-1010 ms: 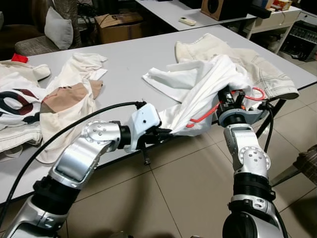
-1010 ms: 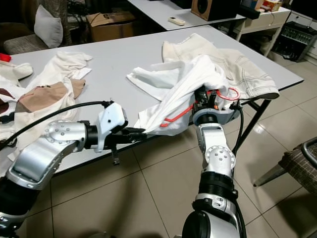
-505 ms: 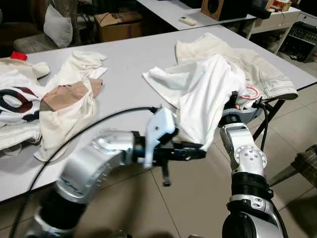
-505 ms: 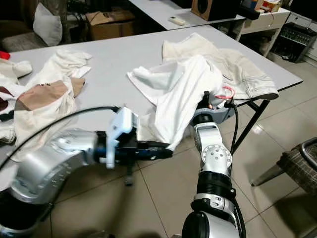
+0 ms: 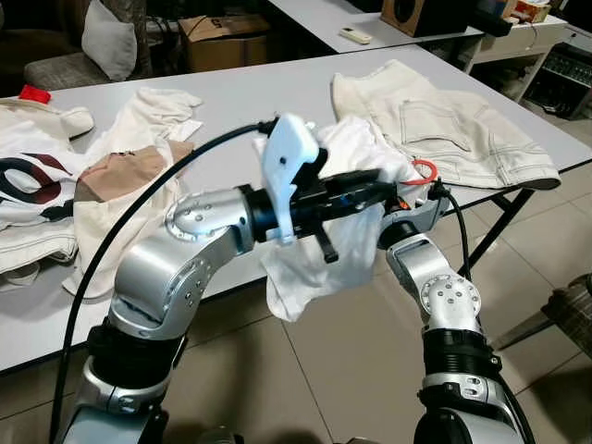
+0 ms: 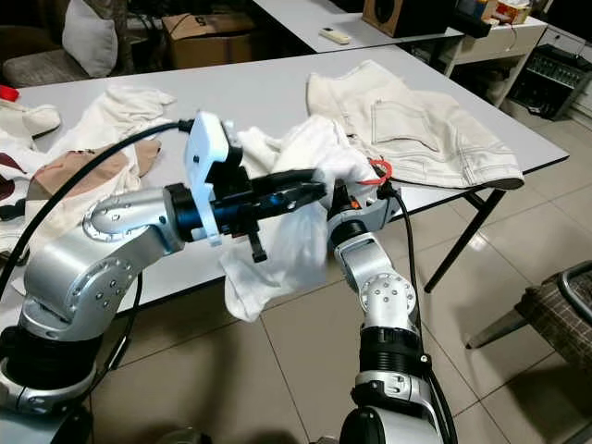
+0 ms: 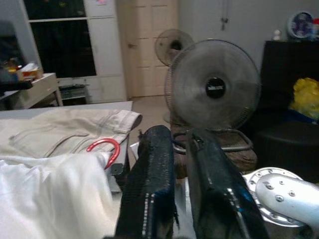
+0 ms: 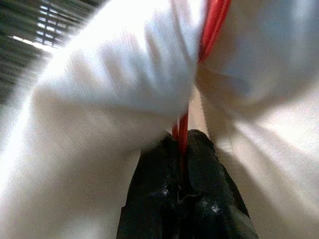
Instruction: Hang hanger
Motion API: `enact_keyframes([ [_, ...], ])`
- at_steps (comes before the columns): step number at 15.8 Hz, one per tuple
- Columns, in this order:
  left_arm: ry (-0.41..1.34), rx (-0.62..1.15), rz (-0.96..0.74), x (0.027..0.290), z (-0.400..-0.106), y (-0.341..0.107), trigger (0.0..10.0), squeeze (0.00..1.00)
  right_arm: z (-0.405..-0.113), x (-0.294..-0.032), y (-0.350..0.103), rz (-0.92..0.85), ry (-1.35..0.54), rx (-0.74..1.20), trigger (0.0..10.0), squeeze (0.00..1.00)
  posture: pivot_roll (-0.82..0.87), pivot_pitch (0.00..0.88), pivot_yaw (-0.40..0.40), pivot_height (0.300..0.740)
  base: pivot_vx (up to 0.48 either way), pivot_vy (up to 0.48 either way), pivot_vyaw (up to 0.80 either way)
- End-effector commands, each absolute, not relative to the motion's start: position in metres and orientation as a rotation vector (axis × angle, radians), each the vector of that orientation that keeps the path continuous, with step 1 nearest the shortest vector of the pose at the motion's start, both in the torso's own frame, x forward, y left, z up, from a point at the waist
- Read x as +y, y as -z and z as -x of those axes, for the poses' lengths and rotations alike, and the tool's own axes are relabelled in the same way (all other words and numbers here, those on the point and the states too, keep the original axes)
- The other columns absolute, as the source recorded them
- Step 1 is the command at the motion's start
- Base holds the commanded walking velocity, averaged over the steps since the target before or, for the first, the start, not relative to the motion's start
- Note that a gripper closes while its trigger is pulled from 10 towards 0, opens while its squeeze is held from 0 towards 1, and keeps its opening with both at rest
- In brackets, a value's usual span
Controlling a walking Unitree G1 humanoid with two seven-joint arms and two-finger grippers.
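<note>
Clamped together on the thin red plastic hanger (image 8: 185, 130), the right gripper (image 8: 183, 149) shows in its own wrist view with both black fingers pinching the red rod, which runs up between bulging folds of the white cotton shirt (image 5: 351, 217) draped over it. From the head views that gripper sits hidden under the cloth just off the near edge of the long grey table (image 5: 236, 106), and the hanger appears there as a red hook (image 5: 423, 170) poking out of the shirt beside the silver right arm (image 5: 435, 291). Raised across the front of the shirt, the left gripper (image 5: 375, 182) reaches toward that hook with its two long black fingers (image 7: 152, 184) lying close together, a narrow slit between them and nothing seen held; the left wrist view looks along them to the same red hook (image 7: 104, 148) curling out of the white fabric. That wrist view also takes in a round grey standing fan (image 7: 213, 89) and a cream panelled door (image 7: 147, 45) across the room. On the table, the head views show cream-coloured trousers with dark stitching (image 5: 444, 125) spread flat at the robot's right, well apart from a heap of beige and white garments (image 5: 120, 176) on the left. Below the table the shirt's loose tail hangs over the tan tiled floor (image 5: 314, 379).
</note>
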State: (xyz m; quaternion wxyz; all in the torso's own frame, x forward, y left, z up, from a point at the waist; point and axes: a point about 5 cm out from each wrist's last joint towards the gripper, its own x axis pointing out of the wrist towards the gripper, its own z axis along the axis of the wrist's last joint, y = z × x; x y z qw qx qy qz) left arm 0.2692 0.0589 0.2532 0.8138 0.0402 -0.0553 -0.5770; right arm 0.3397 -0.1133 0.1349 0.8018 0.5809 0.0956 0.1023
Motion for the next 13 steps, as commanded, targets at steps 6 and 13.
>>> enact_keyframes([
  [6, 1.178, -0.116, -0.129, 0.079, -0.276, -0.269, 10.0, 1.00, -0.345, -0.134, -0.148, -1.197, -0.215, 0.110, 10.0, 0.00, -0.01, 0.000, -0.028, 0.740, 0.000, 0.000, 0.00],
  [13, 0.515, 0.197, -0.041, 0.186, -0.275, -0.185, 10.0, 1.00, -0.272, -0.149, -0.171, -0.739, -0.597, 0.124, 10.0, 0.00, -0.03, 0.000, -0.020, 0.740, 0.000, 0.000, 0.46],
])
